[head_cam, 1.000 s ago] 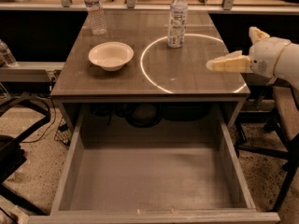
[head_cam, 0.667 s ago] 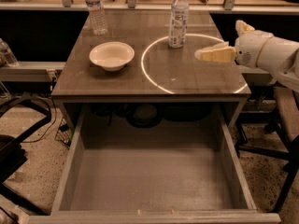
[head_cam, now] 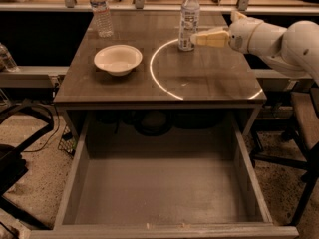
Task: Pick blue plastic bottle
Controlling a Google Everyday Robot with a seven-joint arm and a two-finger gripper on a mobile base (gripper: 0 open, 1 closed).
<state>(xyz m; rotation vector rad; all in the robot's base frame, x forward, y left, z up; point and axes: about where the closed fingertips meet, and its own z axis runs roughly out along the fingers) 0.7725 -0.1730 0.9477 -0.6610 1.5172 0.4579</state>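
Tabletop (head_cam: 209, 76): blue plastic bottle (head_cam: 189, 19) upright, gripper (head_cam: 196, 38) just beside it; gripper state unclear.

On my feed the bottle (head_cam: 189, 21) has a white cap and a pale bluish-white printed label. My cream pincer (head_cam: 195, 38) sits just beside it. The table (head_cam: 209, 78) is dark woodgrain with a glowing white ring (head_cam: 151, 71). The bowl (head_cam: 118, 59) is cream and the drawer (head_cam: 164, 193) is grey.

The room is dim and brownish. A bright ring of light (head_cam: 152, 76) glares on the table (head_cam: 214, 73). Shadow darkens the back of the drawer (head_cam: 159, 193). The pale gripper (head_cam: 198, 38), just beside the blue plastic bottle (head_cam: 188, 19), catches the light.
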